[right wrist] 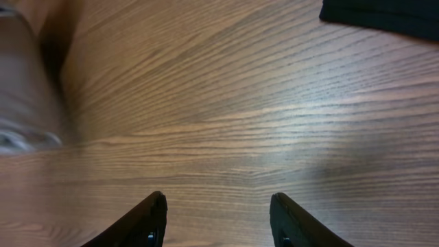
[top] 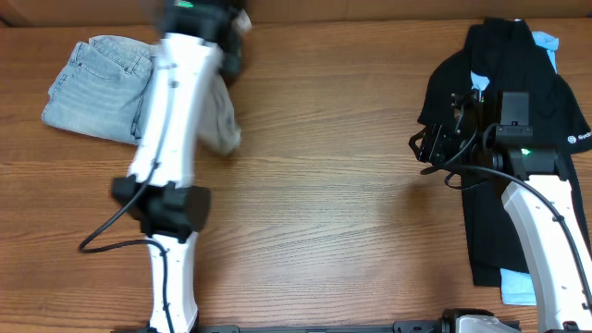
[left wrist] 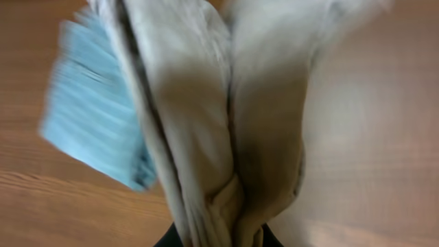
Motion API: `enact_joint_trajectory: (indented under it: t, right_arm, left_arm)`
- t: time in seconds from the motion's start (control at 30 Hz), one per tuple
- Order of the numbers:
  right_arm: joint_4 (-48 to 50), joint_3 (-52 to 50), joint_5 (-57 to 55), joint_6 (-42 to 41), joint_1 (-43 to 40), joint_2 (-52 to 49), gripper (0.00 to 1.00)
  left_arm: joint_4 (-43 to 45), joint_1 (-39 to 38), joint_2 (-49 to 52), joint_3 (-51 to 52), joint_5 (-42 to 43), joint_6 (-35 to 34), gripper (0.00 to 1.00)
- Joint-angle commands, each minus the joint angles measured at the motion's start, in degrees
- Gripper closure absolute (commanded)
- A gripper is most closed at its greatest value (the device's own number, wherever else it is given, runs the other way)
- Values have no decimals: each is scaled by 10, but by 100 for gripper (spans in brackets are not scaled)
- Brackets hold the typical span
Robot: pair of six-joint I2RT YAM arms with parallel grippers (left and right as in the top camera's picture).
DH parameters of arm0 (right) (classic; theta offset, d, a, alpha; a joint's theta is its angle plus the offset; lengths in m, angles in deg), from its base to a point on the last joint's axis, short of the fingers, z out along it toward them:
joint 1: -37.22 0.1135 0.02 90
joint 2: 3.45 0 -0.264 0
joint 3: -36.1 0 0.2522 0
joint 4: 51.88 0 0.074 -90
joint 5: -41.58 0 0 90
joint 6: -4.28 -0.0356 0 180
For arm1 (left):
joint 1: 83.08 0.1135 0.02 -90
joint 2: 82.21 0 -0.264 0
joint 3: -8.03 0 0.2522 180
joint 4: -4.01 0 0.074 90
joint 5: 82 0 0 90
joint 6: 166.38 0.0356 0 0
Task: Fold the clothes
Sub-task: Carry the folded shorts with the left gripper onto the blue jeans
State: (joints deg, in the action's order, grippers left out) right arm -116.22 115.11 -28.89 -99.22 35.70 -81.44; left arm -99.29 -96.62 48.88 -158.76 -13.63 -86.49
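The beige khaki shorts (top: 220, 120) hang bunched from my left gripper (top: 231, 57) at the back left of the table, partly hidden by the arm. In the left wrist view the shorts (left wrist: 206, 116) hang down the middle of the frame in long folds, and my left gripper (left wrist: 219, 241) is shut on them at the bottom edge. The picture is blurred. My right gripper (top: 421, 148) is open and empty at the right, over bare wood (right wrist: 219, 200).
Folded light-blue denim (top: 97, 85) lies at the back left and also shows in the left wrist view (left wrist: 96, 116). A black garment (top: 518, 83) lies over light-blue cloth (top: 518, 282) along the right side; its corner shows in the right wrist view (right wrist: 384, 14).
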Motion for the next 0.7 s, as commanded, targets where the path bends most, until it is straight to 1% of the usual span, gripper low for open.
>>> enact_joint_trajectory:
  t: [0.0, 0.1, 0.2, 0.33, 0.5, 0.6, 0.67]
  right_arm:
    - [3, 15, 1, 5, -2, 9, 47]
    - [3, 15, 1, 5, -2, 9, 47]
    - [3, 15, 1, 4, -2, 9, 47]
    - [-4, 15, 1, 4, -1, 9, 47]
    - [-12, 15, 1, 4, -1, 9, 47]
    - [-14, 15, 1, 2, -1, 9, 47]
    - [-14, 15, 3, 0, -1, 9, 47]
  left_arm:
    - [-12, 72, -15, -153, 16, 24, 96]
    - [-22, 137, -15, -224, 49, 24, 96]
    - [-33, 214, -15, -264, 74, 24, 96]
    - [-42, 283, -16, -265, 96, 19, 96]
    - [-50, 360, -16, -263, 110, -29, 96]
    - [-47, 396, -14, -258, 131, -51, 96]
    - [-44, 409, -12, -246, 144, -54, 96]
